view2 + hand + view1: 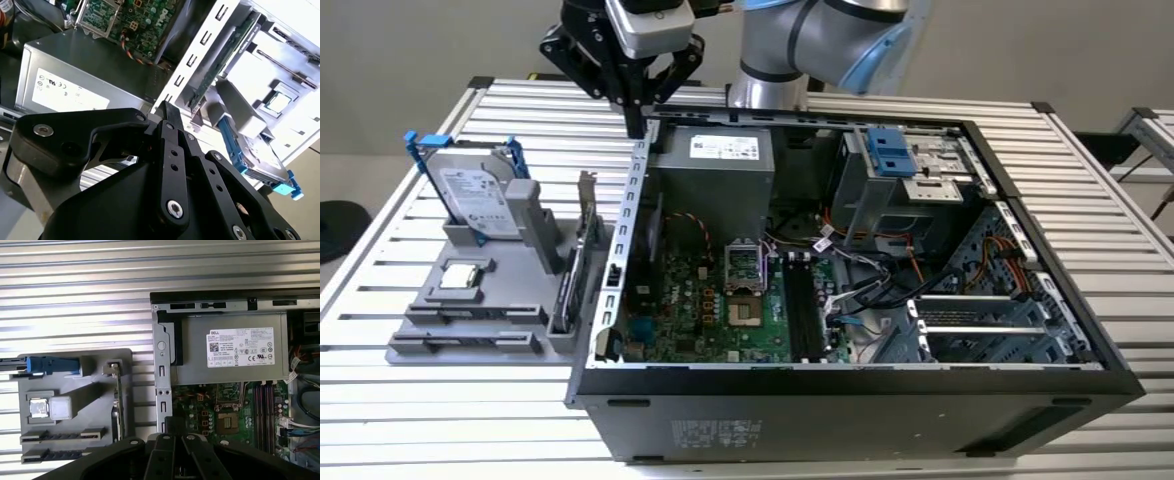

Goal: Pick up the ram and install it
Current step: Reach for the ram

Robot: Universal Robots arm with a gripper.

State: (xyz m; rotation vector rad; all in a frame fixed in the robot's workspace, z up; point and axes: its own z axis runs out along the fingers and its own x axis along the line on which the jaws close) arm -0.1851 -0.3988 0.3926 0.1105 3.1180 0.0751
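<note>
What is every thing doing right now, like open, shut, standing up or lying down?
Computer case: lying on its side, open.
Gripper: shut, holding nothing.
Hard drive: standing upright in the grey holder.
Expansion card: standing on edge in the holder.
Processor chip: lying flat in the holder.

Robotics laboratory test cell. Evidence: industrial robot arm (774,60) standing at far edge of slatted aluminium table (440,420); opened computer case (854,420) and grey parts fixture (480,330) set side by side on it.
</note>
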